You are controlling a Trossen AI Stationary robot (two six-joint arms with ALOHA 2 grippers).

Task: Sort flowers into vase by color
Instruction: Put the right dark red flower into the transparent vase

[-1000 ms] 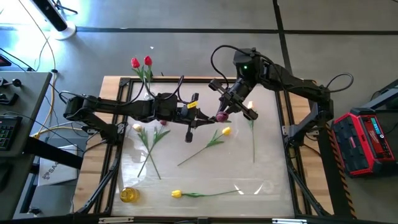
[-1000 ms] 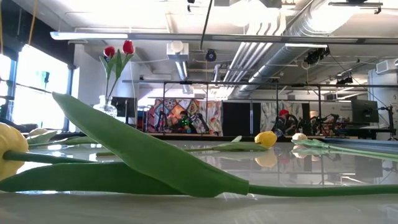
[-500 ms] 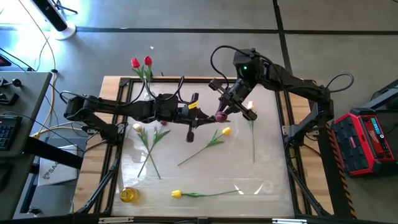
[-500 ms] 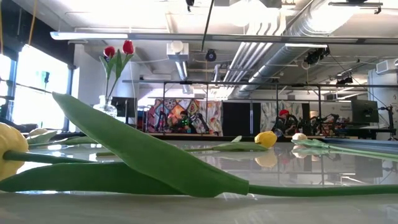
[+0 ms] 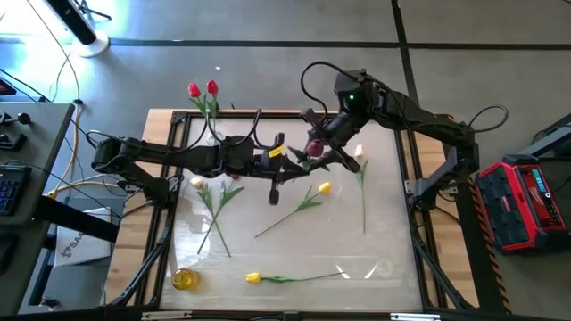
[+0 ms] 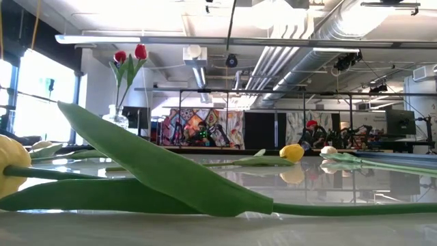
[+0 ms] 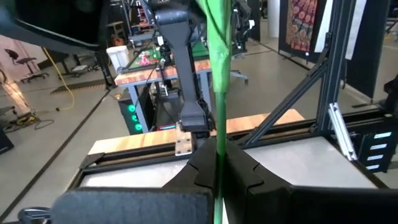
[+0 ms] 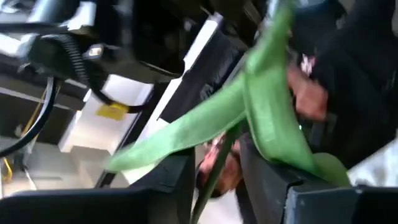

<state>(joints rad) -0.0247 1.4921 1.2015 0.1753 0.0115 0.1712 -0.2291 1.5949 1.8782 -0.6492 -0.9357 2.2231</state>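
Note:
My left gripper (image 5: 294,160) is over the middle of the table, shut on the green stem (image 7: 218,93) of a dark maroon tulip whose head (image 5: 314,145) shows just beyond it. My right gripper (image 5: 323,153) meets it from the right, open. The stem (image 8: 213,177) passes between the right fingers and a long leaf (image 8: 249,112) hangs in front of them. Two red tulips (image 5: 203,88) stand with their stems in a glass vase (image 6: 116,117) at the far left. Other tulips, yellow (image 5: 324,187), cream (image 5: 198,183) and white (image 5: 359,152), lie flat on the table. My left gripper pinches the tulip's stem (image 7: 219,158) between its two fingers, coming level from the table's left, with the fingers across the stem. The stem runs upright through the hold and the flower is lifted clear of the table. My right gripper: whether its open fingers touch the stem or leaf, I cannot tell.
A second yellow tulip (image 5: 252,278) lies near the front edge, with a small yellow glass (image 5: 186,278) at the front left. A black frame (image 5: 169,178) runs around the table. A red case (image 5: 526,201) stands off to the right.
My right gripper has rolled about its own axis and opened, letting go of the maroon tulip, while staying in place. The tulip's head has swung toward the far edge. My left gripper has stayed shut on the stem.

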